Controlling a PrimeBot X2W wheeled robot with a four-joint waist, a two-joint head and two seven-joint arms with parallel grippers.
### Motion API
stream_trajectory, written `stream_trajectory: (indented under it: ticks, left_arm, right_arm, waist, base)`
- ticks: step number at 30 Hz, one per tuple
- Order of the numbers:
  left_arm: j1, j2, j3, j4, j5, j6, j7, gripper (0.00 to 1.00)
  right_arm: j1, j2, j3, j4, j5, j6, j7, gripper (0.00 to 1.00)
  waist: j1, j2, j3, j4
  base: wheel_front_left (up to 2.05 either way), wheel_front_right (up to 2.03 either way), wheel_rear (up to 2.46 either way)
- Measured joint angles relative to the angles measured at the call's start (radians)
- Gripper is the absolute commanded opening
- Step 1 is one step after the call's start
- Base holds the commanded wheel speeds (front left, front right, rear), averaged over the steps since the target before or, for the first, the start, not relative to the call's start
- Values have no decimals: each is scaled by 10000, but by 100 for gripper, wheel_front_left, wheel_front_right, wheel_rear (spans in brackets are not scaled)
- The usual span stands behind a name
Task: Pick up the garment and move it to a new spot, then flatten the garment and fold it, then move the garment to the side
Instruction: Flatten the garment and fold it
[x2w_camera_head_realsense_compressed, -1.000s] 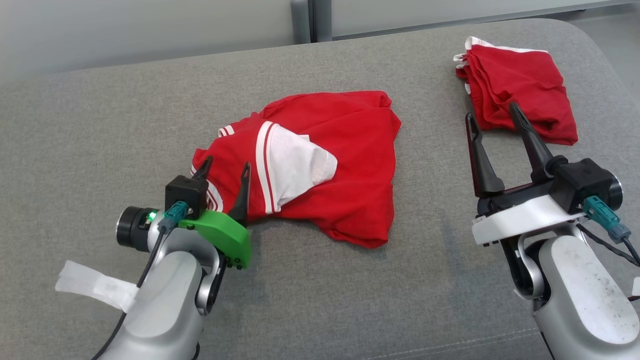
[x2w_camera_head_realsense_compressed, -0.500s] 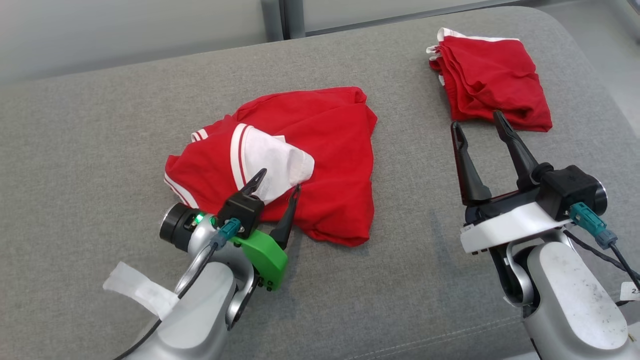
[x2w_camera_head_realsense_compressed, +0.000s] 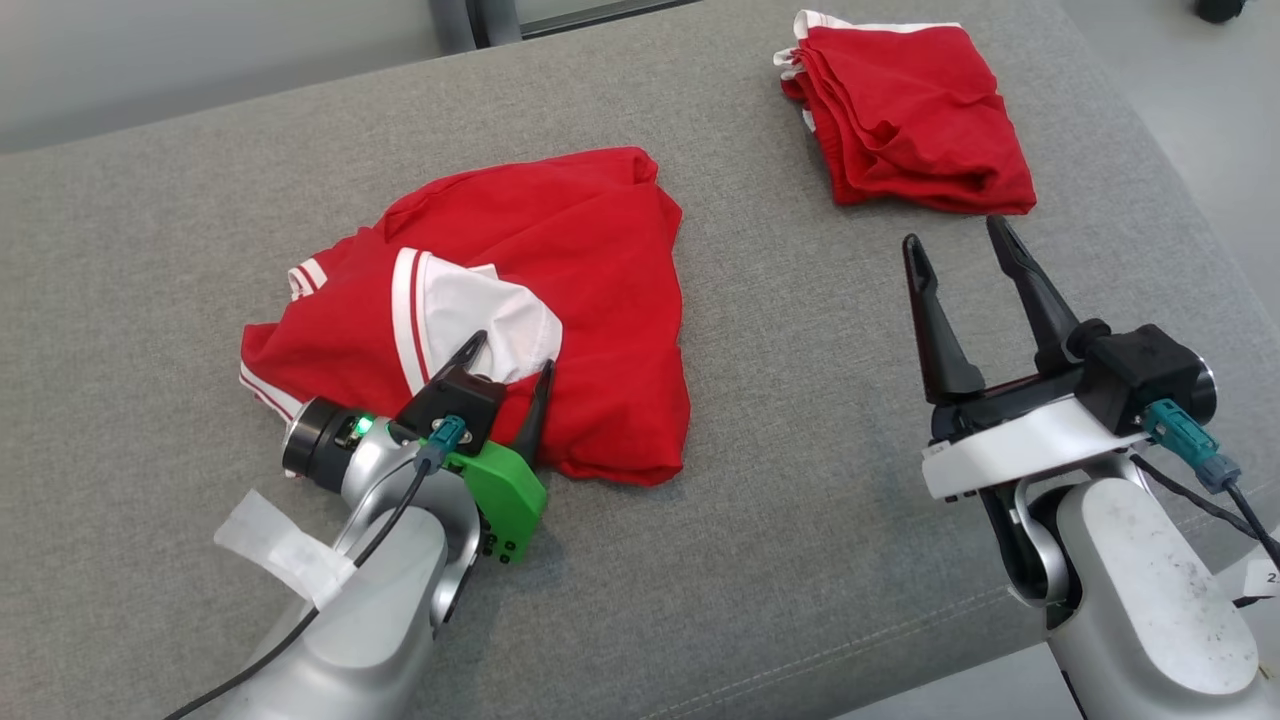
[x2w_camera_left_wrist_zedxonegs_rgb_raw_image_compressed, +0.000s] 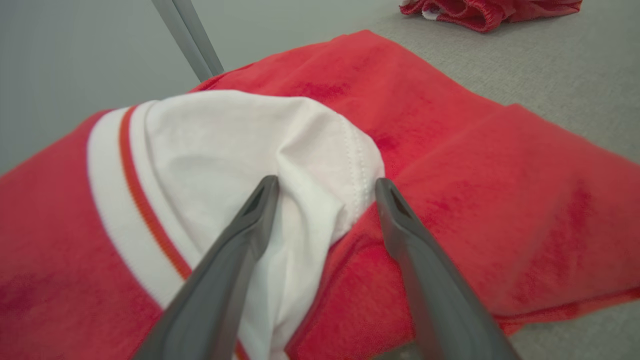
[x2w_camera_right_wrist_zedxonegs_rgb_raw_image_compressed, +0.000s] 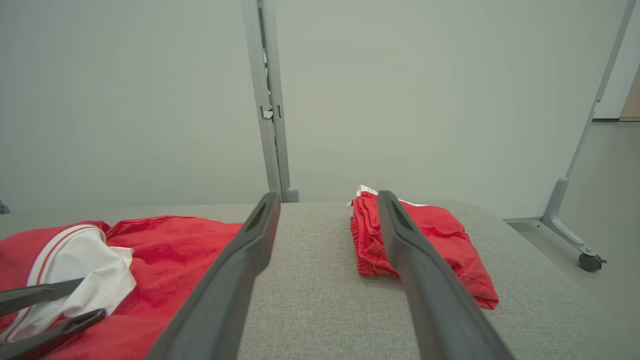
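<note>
Head view: the red garment (x2w_camera_head_realsense_compressed: 600, 260) lies on the counter (x2w_camera_head_realsense_compressed: 800, 420). The left claw (x2w_camera_head_realsense_compressed: 512, 350), jaws apart, reaches over its near edge. The right claw (x2w_camera_head_realsense_compressed: 952, 232), also apart and empty, hangs near the folded clothes (x2w_camera_head_realsense_compressed: 910, 110).

Left wrist view: the claw straddles the white flap (x2w_camera_left_wrist_zedxonegs_rgb_raw_image_compressed: 225, 140). I would close low, to catch several layers.

Right wrist view: the garment lies well apart, to its left.

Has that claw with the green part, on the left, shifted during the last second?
Yes. The left gripper slid rightward along the crumpled garment, from its striped left edge to its white patch.
</note>
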Motion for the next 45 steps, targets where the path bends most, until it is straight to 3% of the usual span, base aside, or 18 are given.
stream_trajectory:
  ticks: [1,2,3,11,18,24,30,35,39,45]
  left_arm:
    - [-35,-2,0,81,56,2,0,85]
    - [-56,-4,-2,142,84,6,-2,37]
    - [-63,-2,-17,180,90,6,-4,0]
    - [-222,-8,-42,117,104,10,-58,0]
    - [-263,-33,349,-949,65,130,-148,0]
    - [-325,35,1808,-3386,56,370,-146,0]
    - [114,988,3670,-5158,61,497,-194,0]
    - [1566,1114,4715,-5382,-2,497,-192,0]
    - [2479,1074,5398,-5358,-19,499,-192,0]
    - [3328,593,5505,-5323,-127,497,-192,0]
  right_arm:
    - [0,-10,-59,0,0,-4,0,100]
    - [0,-13,-123,0,0,-13,0,100]
    - [0,-21,-201,-2,0,-19,0,100]
    - [0,-63,-322,-29,-56,-86,0,100]
    - [19,-111,-337,40,-58,-48,0,100]
    - [177,-161,-249,412,-58,102,0,100]
    - [484,-157,-176,775,-46,188,0,100]
    - [497,-176,-201,1012,23,207,0,100]
    - [432,-305,-86,1214,25,468,100,100]
    - [-452,-685,69,1638,19,924,652,100]
  waist:
    - [0,0,42,-32]
    - [0,0,77,-52]
    - [0,0,104,-55]
    - [0,0,80,261]
    - [0,0,-84,765]
    - [0,0,-282,1306]
    - [0,-1,-475,1858]
    - [0,0,-590,2221]
    - [0,0,-596,2424]
    - [0,0,-411,2575]
  base:
    - [0,0,0]
    - [0,0,0]
    - [0,0,0]
    - [0,0,0]
    - [0,0,0]
    - [0,0,0]
    - [0,0,0]
    - [0,0,0]
    - [0,0,0]
    - [0,0,0]
